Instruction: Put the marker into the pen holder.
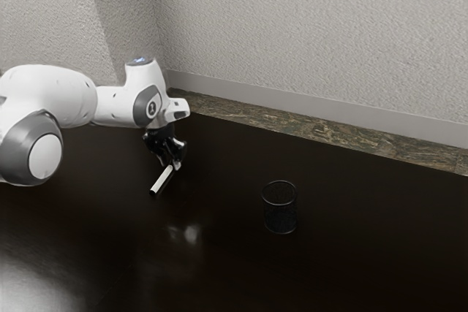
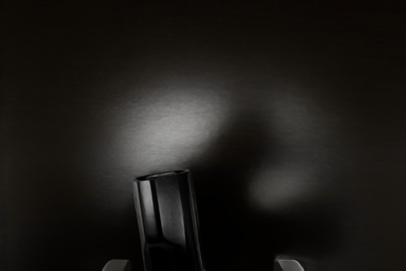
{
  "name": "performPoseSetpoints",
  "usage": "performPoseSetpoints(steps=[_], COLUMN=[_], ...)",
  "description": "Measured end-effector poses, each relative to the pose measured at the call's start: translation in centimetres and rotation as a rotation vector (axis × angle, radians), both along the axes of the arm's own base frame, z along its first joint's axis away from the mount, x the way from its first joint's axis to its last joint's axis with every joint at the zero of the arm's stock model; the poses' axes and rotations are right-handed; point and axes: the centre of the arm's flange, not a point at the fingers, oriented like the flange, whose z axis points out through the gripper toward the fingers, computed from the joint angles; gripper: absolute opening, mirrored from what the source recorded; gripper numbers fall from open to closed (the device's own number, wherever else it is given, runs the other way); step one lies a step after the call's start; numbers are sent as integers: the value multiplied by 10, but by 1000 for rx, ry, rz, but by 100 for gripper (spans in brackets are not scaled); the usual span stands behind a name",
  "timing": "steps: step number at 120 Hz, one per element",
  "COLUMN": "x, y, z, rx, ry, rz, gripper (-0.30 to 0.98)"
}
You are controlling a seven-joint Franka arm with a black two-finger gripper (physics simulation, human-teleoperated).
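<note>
we see our gripper (image 1: 178,167) spread, the marker (image 1: 161,180) just by its fingertips. well apart, the pen holder (image 1: 280,217) stands upright on the table (image 1: 351,261), its inside seemingly too dark to read.

Marker (image 2: 171,220) partly beyond wrist view's edge

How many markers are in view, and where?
1. The marker is at the open gripper, toward the exterior view's left from the pen holder. The arm may hide others.
</note>
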Motion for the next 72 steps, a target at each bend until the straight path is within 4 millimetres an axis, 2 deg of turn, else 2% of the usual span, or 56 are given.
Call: performPoseSetpoints(steps=[29,55,63,72], x=[0,1,4,8], y=[4,10,7,-12], z=[-12,-10,3,54], rx=[3,13,22,35], ry=[11,5,-15,-75], rz=[18,34,29,-1], gripper=[17,-1,-4,-6])
